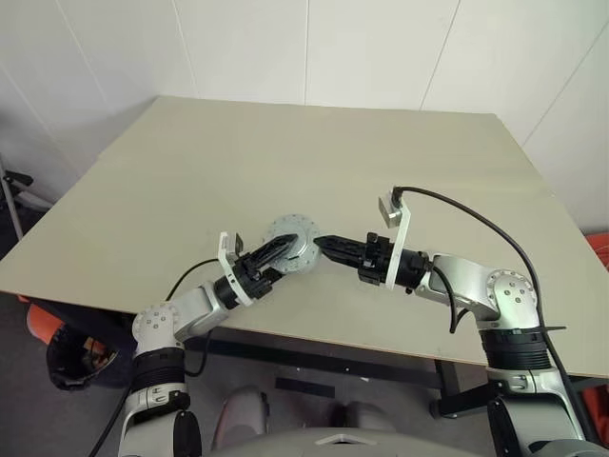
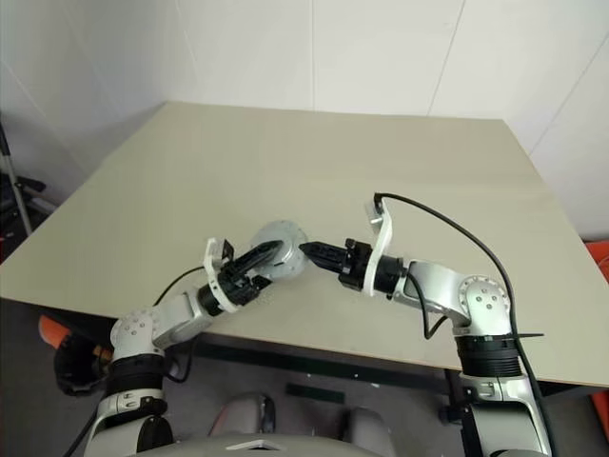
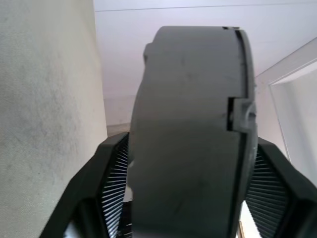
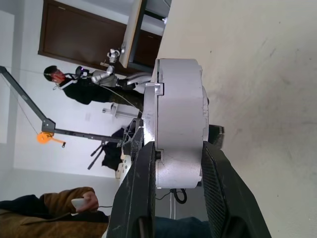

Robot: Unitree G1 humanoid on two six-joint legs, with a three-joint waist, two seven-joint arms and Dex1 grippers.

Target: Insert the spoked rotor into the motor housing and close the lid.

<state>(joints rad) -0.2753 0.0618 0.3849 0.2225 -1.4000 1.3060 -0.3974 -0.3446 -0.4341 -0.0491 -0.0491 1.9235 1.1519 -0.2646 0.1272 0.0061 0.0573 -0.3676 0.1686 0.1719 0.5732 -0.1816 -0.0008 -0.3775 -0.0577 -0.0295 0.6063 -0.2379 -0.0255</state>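
Note:
The motor housing, a thick grey round puck, hangs flat a little above the table near its front edge, held between both grippers. The face turned towards me is the dull grey lid with small holes round it, and a seam runs round the puck near one face. My left gripper comes from the lower left with its ribbed pads against the puck's two flat faces. From the right, my right gripper clamps the rim between its fingers. The spoked rotor is hidden.
The beige table stretches far back and to both sides behind the grippers. A black cable loops over my right forearm. In the right wrist view a person stands in the background, and a brown sleeve with a hand is nearer.

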